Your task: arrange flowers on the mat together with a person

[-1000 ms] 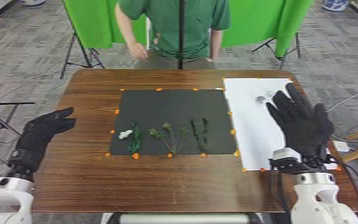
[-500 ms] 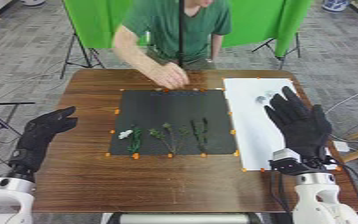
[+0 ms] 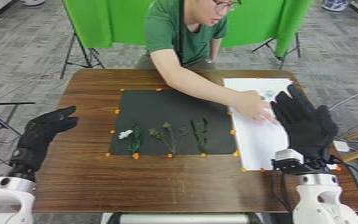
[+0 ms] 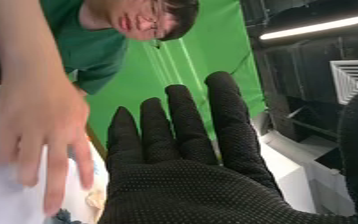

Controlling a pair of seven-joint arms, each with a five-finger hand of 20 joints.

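My right hand (image 3: 302, 122) is over the right edge of the white sheet (image 3: 258, 150), fingers straight, holding nothing; the right wrist view shows the same hand (image 4: 193, 185) open. My left hand (image 3: 47, 131) hovers partly open over the table's left side. On the dark mat (image 3: 171, 107) lie a white flower (image 3: 125, 134) with a green stem (image 3: 135, 140), a branching green sprig (image 3: 168, 136) and dark green stems (image 3: 199, 134). A person's hand (image 3: 251, 106) reaches over the white sheet beside my right hand; in the right wrist view that hand (image 4: 42, 120) has its fingers pointing down at the sheet.
Small pale items (image 3: 270, 94) lie near the white sheet's far end, partly behind the person's hand. Orange markers line the mat and sheet. The brown table (image 3: 158, 185) extends in front of the mat, and the person leans over its far edge.
The person has leaned forward, and their arm has swung from beside the body, over the mat's far edge, to the white sheet. My right hand has shifted slightly; my left has stayed still.
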